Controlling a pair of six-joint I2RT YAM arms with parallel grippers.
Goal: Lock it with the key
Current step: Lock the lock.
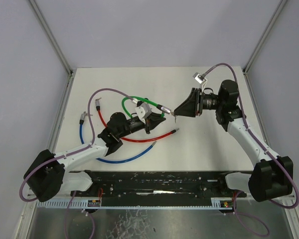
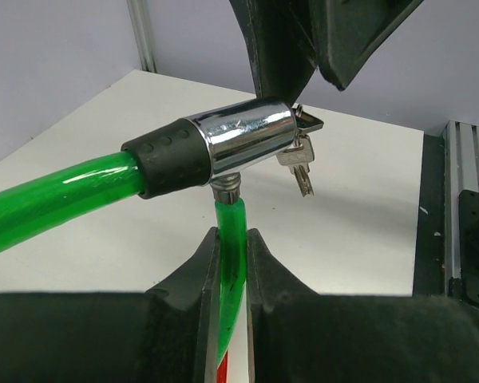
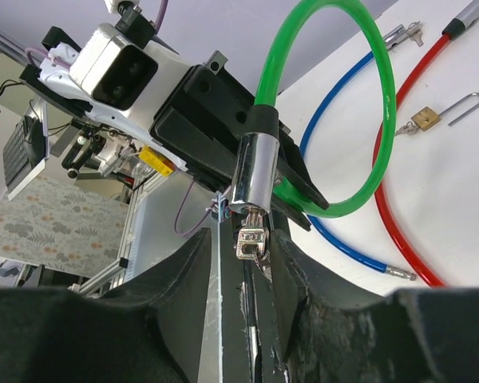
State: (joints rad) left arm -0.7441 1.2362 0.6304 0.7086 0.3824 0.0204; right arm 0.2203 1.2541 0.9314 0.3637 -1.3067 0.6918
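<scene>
Your left pincer (image 2: 231, 236) is clamped tight on the green cable lock (image 2: 64, 191), gripping the thin green stub just below the chrome barrel (image 2: 247, 136). The lock is held up off the bench (image 1: 199, 144) near its middle, and its loop arches back over your left wrist. The key (image 3: 250, 239) sits in the right-hand end of that barrel, with spare keys dangling from it. Your right pincer (image 3: 243, 249) comes in from the right and its tips bracket the key. The fingers stand narrowly apart, with a sliver of gap on each side of the key in the right wrist view, so it does not look gripped. On the bench in front of the lock, a red cable (image 1: 139, 140) and a blue cable (image 1: 119, 159) curve towards the far left. A small brass padlock (image 3: 423, 120) lies with its shackle swung out, beside the red cable.
</scene>
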